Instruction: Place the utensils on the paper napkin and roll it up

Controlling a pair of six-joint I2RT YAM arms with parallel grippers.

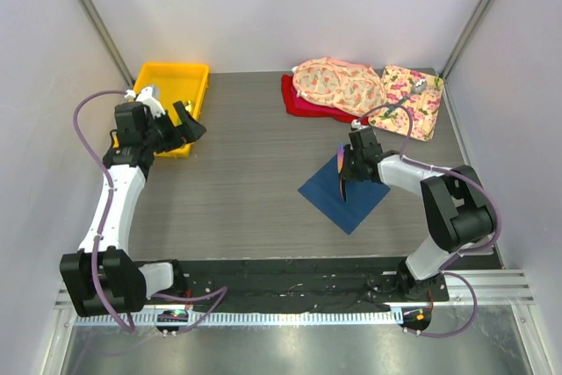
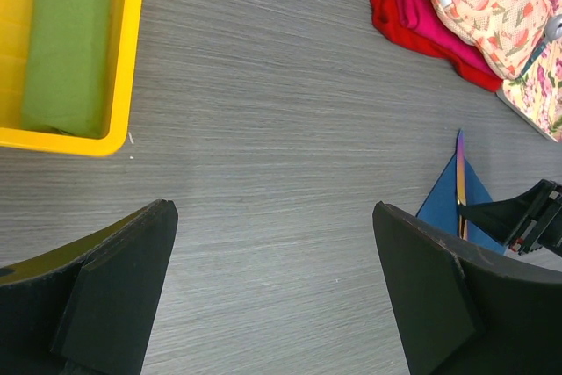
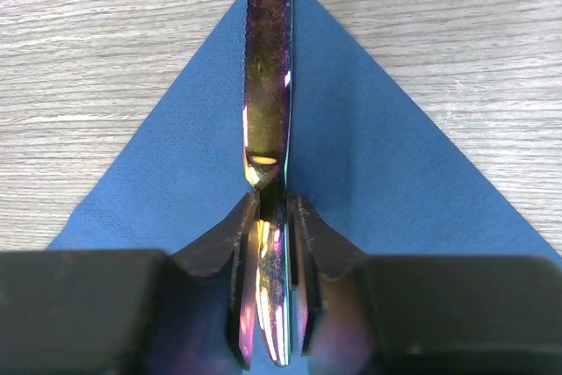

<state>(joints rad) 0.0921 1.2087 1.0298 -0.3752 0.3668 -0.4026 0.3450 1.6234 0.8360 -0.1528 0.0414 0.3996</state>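
The navy-blue paper napkin (image 1: 344, 191) lies flat on the table right of centre, a corner pointing away; it also shows in the right wrist view (image 3: 386, 155) and the left wrist view (image 2: 443, 204). My right gripper (image 1: 344, 178) is shut on an iridescent purple-green knife (image 3: 268, 85), held on edge over the napkin's far corner (image 3: 274, 243). The knife also shows in the left wrist view (image 2: 460, 177). My left gripper (image 1: 180, 125) is open and empty by the yellow bin, above bare table in its own view (image 2: 272, 243). Another utensil (image 1: 423, 85) lies on the floral cloth.
A yellow bin (image 1: 195, 72) at the back left holds a flat green strip (image 2: 61, 50). Pink floral cloths (image 1: 338, 85) and a red cloth (image 1: 294, 98) lie at the back right. Walls close in the left, right and back.
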